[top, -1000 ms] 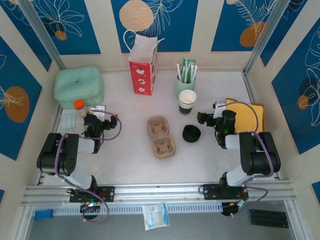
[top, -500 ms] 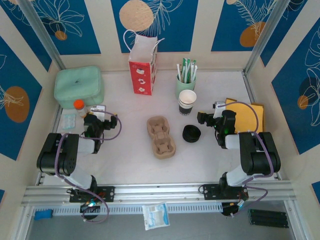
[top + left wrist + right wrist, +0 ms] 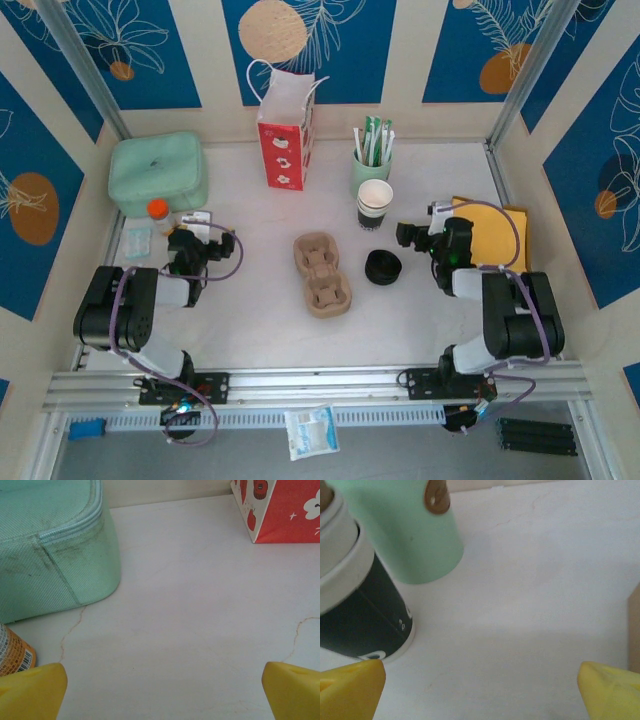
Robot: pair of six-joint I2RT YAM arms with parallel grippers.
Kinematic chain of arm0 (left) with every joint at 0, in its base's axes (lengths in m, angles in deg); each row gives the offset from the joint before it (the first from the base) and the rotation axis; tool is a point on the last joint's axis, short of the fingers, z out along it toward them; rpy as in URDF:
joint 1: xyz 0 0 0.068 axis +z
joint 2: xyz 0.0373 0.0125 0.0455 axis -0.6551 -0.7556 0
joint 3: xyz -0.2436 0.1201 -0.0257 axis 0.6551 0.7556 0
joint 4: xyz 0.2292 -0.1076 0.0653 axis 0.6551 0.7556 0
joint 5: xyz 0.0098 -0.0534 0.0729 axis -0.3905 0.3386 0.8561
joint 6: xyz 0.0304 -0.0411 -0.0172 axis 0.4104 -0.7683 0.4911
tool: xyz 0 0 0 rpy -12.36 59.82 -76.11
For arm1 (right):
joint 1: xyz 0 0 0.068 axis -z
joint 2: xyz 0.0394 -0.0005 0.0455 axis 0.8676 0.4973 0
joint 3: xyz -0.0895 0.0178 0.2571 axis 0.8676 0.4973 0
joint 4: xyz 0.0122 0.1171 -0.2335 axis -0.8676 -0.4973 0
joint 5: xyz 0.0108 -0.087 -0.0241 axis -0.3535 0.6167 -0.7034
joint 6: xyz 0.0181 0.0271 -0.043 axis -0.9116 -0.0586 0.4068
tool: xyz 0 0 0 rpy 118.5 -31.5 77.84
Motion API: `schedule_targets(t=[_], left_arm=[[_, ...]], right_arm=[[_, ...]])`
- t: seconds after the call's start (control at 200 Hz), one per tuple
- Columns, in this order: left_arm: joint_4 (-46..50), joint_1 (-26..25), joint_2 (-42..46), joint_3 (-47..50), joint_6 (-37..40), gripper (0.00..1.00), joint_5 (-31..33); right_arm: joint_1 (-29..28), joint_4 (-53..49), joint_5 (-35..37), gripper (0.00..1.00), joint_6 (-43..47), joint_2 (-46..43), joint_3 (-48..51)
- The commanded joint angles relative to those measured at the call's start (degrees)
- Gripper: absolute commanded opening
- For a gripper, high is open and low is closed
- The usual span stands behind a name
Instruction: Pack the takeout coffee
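Pale marbled tabletop, blue leaf-print walls all round. From the overhead view, left to right:

- Mint case (image 3: 158, 172) sits at 10 o'clock, with an orange-capped bottle (image 3: 157, 208) just beside it.
- Left gripper (image 3: 185, 238) hangs at 9 o'clock. Its jaws are wide with nothing between them, and its wrist cam is aimed at bare table between the case and the red bag (image 3: 285, 135).
- Carrier (image 3: 322, 275) lies dead centre, and its wells look empty.
- Stick cup (image 3: 372, 160) and black cup (image 3: 375, 205) stand at 1 o'clock, close together.
- A stack of black cup lids is at about 3 o'clock, near the carrier's right side. From above it's just a round black top with no tan wall showing.
- Right gripper (image 3: 405, 237) also has its jaws spread wide and holds nothing.
- Yellow envelope (image 3: 495, 225) lies off at the right edge.

My take is that nothing's started yet and this is the right arm's pick. The catch is that its wrist cam faces the black cup and stick cup, while the lids sit at the gripper's 7 o'clock. I'd line up on a cup first and not just close on whatever's ahead. I'd grab the body rather than the rim and keep it upright. Then it can go straight down into a carrier well.
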Motion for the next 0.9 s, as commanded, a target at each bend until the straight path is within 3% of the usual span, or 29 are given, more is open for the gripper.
schedule_targets(t=[0.0, 0.06, 0.255, 0.375, 0.505, 0.645, 0.76, 0.895], left_arm=[[2.8, -0.3, 1.8, -1.8, 1.0, 0.99, 0.6], [6.4, -0.6, 3.7, -2.9, 0.9, 0.99, 2.1], [22.6, -0.9, 13.1, -8.5, -0.6, 0.99, 3.9], [33.0, -1.1, 19.1, -12.7, -5.2, 0.99, 3.0], [43.7, -2.2, 25.6, -16.8, -10.4, 1.0, 1.5], [55.6, -4.2, 31.8, -20.9, -16.3, 0.99, 0.4], [65.8, -6.9, 36.2, -23.2, -20.3, 0.99, -0.6], [70.4, -11.3, 41.7, -21.6, -23.2, 0.99, -0.3]], right_arm=[[0.1, -17.6, 3.5, 0.99, -5.4, -7.2, -7.6], [0.3, -22.4, 2.7, 0.99, -7.9, -9.5, -9.4], [3.2, -37.1, -1.6, 0.99, -27.9, -21.1, -13.3], [3.0, -39.6, -12.9, 0.99, -27.3, -27.3, -14.1], [0.2, -47.6, -18.0, 0.99, -26.7, -33.1, -16.1], [-7.2, -58.4, -18.5, 0.99, -25.7, -39.2, -17.6], [-17.4, -63.6, -16.0, 0.99, -28.7, -42.7, -16.6], [-30.5, -68.9, -10.9, 0.99, -33.0, -42.6, -15.0]])
